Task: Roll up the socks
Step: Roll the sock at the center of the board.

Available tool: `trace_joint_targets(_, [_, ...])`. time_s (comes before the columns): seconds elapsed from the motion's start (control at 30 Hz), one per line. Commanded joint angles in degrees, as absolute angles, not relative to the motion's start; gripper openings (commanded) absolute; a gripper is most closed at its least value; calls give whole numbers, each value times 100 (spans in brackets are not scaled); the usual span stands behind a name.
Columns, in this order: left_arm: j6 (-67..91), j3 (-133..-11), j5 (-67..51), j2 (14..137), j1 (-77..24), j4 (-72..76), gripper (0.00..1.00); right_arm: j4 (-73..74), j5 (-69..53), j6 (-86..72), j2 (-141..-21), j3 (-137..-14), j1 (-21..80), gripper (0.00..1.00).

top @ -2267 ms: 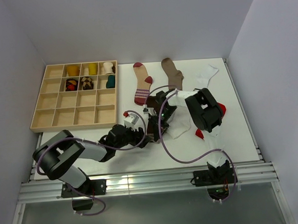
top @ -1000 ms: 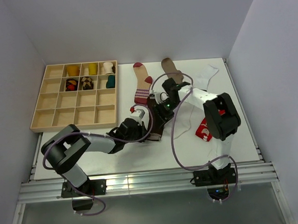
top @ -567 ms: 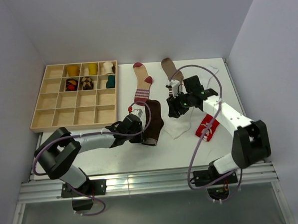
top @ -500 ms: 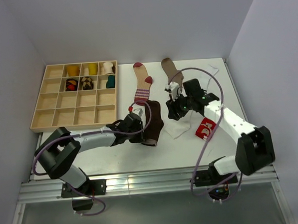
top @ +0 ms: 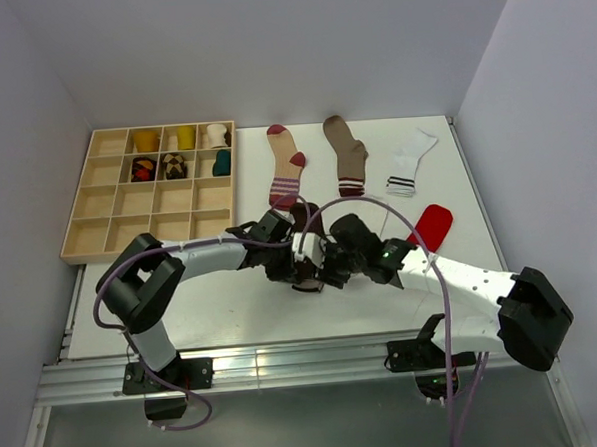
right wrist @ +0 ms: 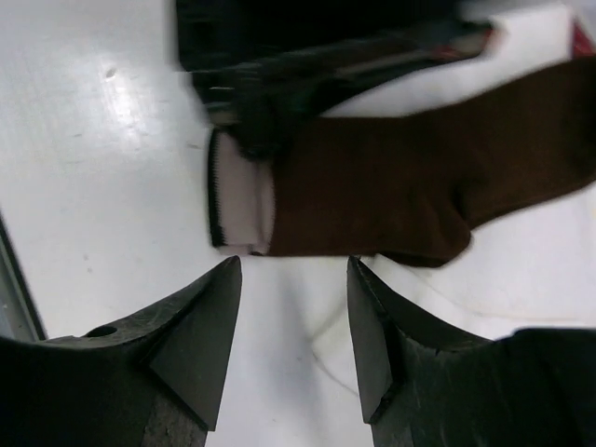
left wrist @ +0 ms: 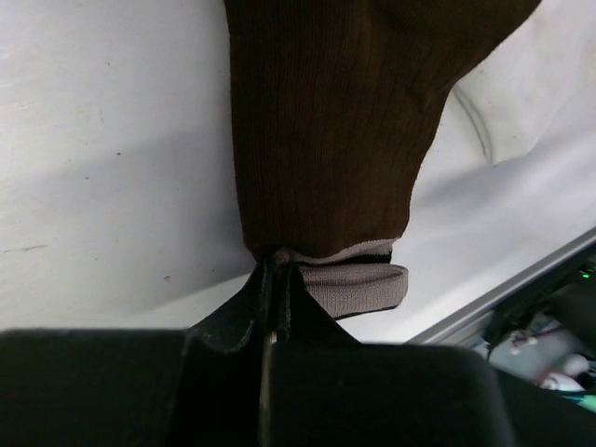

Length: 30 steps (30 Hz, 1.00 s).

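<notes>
A dark brown sock [left wrist: 326, 140] with a pale striped cuff [left wrist: 358, 284] lies flat at the table's middle front. My left gripper [left wrist: 273, 272] is shut on a corner of that cuff. The top view shows the left gripper [top: 283, 259] over the sock [top: 309, 223], mostly hiding it. My right gripper [right wrist: 293, 279] is open just off the brown sock's [right wrist: 400, 186] long side near the cuff, with nothing between its fingers; from above it [top: 323, 267] sits right beside the left one. A white sock [left wrist: 526, 93] lies partly under the brown one. A red sock [top: 431, 225] lies to the right.
A wooden compartment tray [top: 109, 233] at the back left has rolled socks in its far cells. Three flat socks lie along the back: a beige one with red toe [top: 286, 174], a brown one [top: 347, 156], a white one with dark stripes [top: 407, 163]. The table's front edge rail [top: 286, 359] is close.
My right arm has risen a little, its open gripper now beside the brown sock's cuff. The left gripper has closed on the cuff.
</notes>
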<state>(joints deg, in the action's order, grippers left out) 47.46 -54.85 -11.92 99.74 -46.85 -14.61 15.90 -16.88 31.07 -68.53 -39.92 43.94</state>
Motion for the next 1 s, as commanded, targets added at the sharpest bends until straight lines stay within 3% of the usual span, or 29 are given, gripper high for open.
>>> trace_joint_targets(0.0, [4851,-5634,-1607,10221,-4570,-1714,0,985,-1205,3419,-6671,-3780,4930,56])
trace_joint_targets(0.33, [4825,-5994,-1916,10556,-4403,-1960,0,703,-739,3595,-7285,-3639,5721,56])
trace_joint_targets(0.8, [4720,-6135,-2153,10617,-4280,-1969,0,378,-212,3753,-7910,-3559,5897,55])
trace_joint_targets(0.93, [4685,-6170,-2206,10608,-4254,-1986,0,343,-62,3727,-8129,-3630,5889,47])
trace_joint_targets(0.97, [4685,-6187,-2206,10617,-4254,-1978,0,369,-53,3735,-8165,-3699,5889,40])
